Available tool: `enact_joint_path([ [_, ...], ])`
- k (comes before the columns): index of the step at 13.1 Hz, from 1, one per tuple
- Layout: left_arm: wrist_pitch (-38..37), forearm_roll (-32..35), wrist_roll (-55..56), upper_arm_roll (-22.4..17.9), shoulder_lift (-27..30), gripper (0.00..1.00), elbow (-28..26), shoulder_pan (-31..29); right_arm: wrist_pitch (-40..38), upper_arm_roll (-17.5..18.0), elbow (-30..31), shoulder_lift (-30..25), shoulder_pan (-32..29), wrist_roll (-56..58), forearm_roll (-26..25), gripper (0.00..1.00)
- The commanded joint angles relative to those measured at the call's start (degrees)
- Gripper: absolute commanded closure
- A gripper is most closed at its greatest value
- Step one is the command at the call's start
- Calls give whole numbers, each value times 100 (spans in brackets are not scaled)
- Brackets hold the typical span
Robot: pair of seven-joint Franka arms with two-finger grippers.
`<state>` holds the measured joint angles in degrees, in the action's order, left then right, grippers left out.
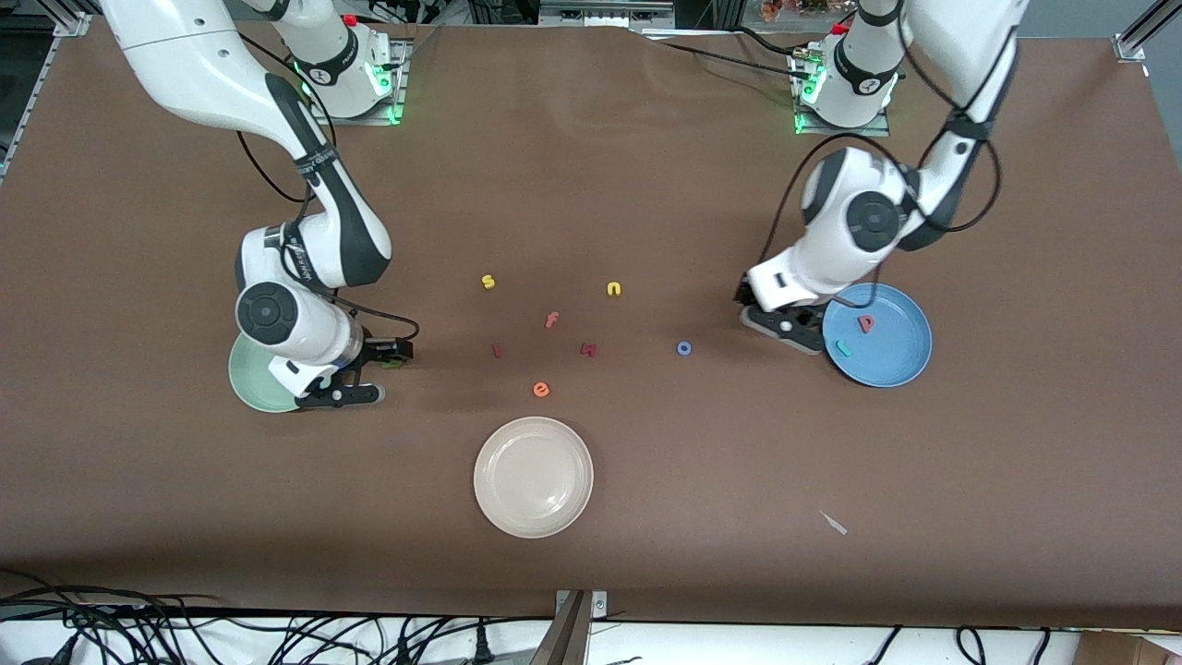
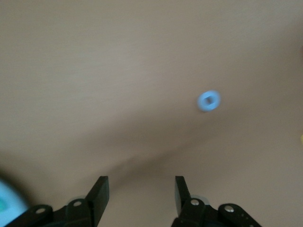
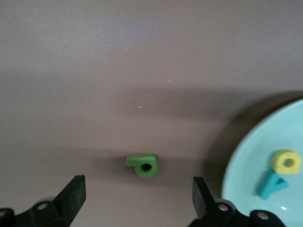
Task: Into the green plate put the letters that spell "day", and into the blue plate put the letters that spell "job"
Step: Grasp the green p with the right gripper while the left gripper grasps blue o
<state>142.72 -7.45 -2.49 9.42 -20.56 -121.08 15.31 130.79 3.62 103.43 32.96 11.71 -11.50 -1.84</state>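
Green d [image 3: 143, 165] lies between right tool [image 3: 137, 196] fingers

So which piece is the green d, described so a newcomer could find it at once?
Start at the green plate at the right arm's end of the table. Beside it, toward the table's middle, the open right gripper hangs over the green d, which lies on the bare table. It is the only green letter outside a plate.

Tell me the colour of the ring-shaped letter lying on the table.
Blue; the ring letter shows best in the left wrist view.
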Motion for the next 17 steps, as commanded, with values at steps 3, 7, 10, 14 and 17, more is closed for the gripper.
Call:
enact_joint_path([
  [3,-16,-99,1126,-177,-957,36,1085,876,868,51,642,-97,24,-273,78,0],
  [7,361,-46,1146,-502,-1362,36,1315,1176,1000,60,756,-88,24,-274,78,6],
  [10,406,235,1137,-599,-1450,39,1341,1246,1080,52,862,-88,15,-221,78,13],
  [14,441,209,1198,-608,-1652,39,1473,1360,1159,43,915,-71,-2,-160,78,27],
  [17,652,226,1181,-687,-1775,40,1473,1378,1168,43,898,-62,-55,-89,78,37],
])
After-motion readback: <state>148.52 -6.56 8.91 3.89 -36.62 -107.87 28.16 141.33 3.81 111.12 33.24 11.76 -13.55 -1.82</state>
